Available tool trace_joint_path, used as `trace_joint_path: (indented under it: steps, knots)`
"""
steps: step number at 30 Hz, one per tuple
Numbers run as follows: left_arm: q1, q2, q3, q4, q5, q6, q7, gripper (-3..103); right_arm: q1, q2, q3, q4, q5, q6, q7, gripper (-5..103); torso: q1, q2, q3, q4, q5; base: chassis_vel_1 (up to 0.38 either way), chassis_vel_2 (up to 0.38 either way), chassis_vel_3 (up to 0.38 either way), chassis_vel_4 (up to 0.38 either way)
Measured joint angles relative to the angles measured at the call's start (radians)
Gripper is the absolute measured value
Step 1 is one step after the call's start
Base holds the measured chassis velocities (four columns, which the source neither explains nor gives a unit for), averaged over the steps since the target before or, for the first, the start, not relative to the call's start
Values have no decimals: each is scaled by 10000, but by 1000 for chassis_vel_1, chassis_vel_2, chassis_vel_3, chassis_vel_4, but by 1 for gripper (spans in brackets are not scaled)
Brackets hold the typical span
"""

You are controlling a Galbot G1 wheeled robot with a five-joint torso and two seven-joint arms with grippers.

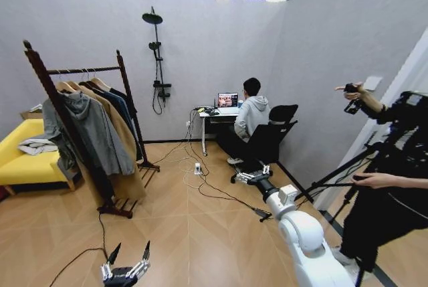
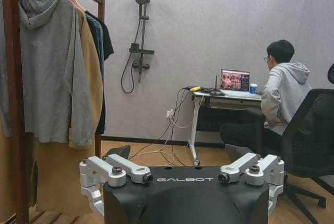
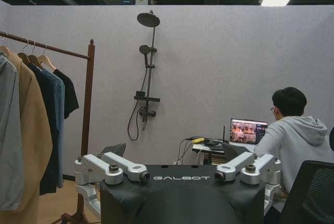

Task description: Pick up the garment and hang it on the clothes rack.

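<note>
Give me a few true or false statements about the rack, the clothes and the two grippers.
The black jacket hangs on the rail of the clothes rack. True.
The left gripper holds a garment. False: its fingers are open and empty, well above the floor.
A gray hoodie hangs at the rack's near end. True.
The right gripper touches the rack. False: it is out over the floor, apart from the rack.
The yellow sofa is on the rack's right. False: it is on its left.
</note>
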Motion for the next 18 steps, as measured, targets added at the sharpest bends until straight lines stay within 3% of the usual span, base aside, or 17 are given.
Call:
trace_joint_path:
  steps: [18]
  knots:
    - [0,0,0,0,0,0,0,100,-4,0,4,14,11,-8,14,100,-8,3,-2,-1,0,0,0,0,0]
